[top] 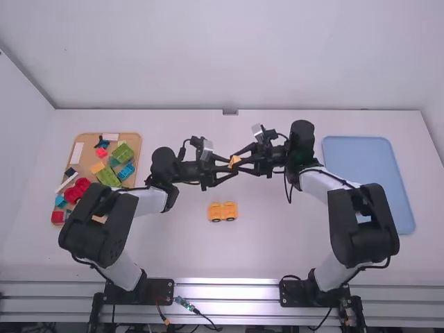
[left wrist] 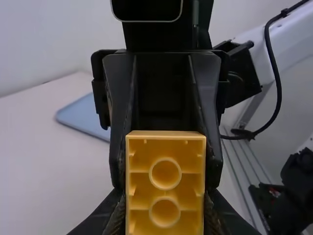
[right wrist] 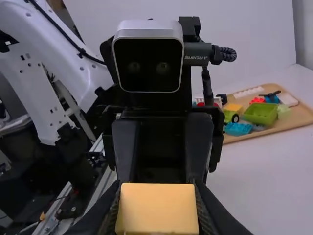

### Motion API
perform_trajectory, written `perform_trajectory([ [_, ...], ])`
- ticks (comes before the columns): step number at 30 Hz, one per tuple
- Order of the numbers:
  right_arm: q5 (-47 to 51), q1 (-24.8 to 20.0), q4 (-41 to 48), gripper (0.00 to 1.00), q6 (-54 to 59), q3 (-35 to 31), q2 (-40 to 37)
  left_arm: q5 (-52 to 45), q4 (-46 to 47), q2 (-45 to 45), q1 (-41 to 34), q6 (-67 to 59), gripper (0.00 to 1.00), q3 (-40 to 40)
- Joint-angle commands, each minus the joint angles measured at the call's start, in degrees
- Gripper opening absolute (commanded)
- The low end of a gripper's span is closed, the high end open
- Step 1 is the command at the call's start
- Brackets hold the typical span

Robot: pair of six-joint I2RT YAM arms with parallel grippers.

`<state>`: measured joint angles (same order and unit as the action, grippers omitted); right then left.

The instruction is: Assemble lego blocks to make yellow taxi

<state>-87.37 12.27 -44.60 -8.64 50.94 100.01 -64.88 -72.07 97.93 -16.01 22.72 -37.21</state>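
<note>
Yellow block (top: 234, 161): clasped above the bench (top: 277, 243) by left end effector (left wrist: 165, 210) and right end effector (right wrist: 157, 210). Wheeled yellow assembly (top: 223, 211): lay on the bench. Hazard: block risked twisting or dropping (if one grip slackened early).

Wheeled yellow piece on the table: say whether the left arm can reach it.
Probably not: the left gripper is shut on a yellow block that the right gripper also holds, though nothing covers the wheeled piece.

Boxy yellow plastic block (right wrist: 159, 209) in right gripper (top: 240, 163), left gripper (top: 229, 167) opposite; blue plastic brick (right wrist: 237, 129) near rectangular tan wooden tray's (right wrist: 289, 122) edge.
</note>
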Motion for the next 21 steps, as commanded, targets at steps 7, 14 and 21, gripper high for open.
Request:
perform_trajectory([
  [7, 0.0, 0.4, -4.2, 0.03, -5.6, 1.6, 0.5, 0.2, 4.2, -0.2, 0.3, -2.8, 0.99, 0.2],
  [14, 10.1, 0.4, -3.0, 0.00, -5.5, 1.6, 0.5, 0.8, 17.8, -0.2, 1.1, -13.1, 0.99, 0.1],
  [21, 31.7, 0.6, 27.0, 0.00, 9.8, 5.2, -1.9, 3.0, 30.0, -2.2, 4.8, -19.5, 0.99, 0.1],
])
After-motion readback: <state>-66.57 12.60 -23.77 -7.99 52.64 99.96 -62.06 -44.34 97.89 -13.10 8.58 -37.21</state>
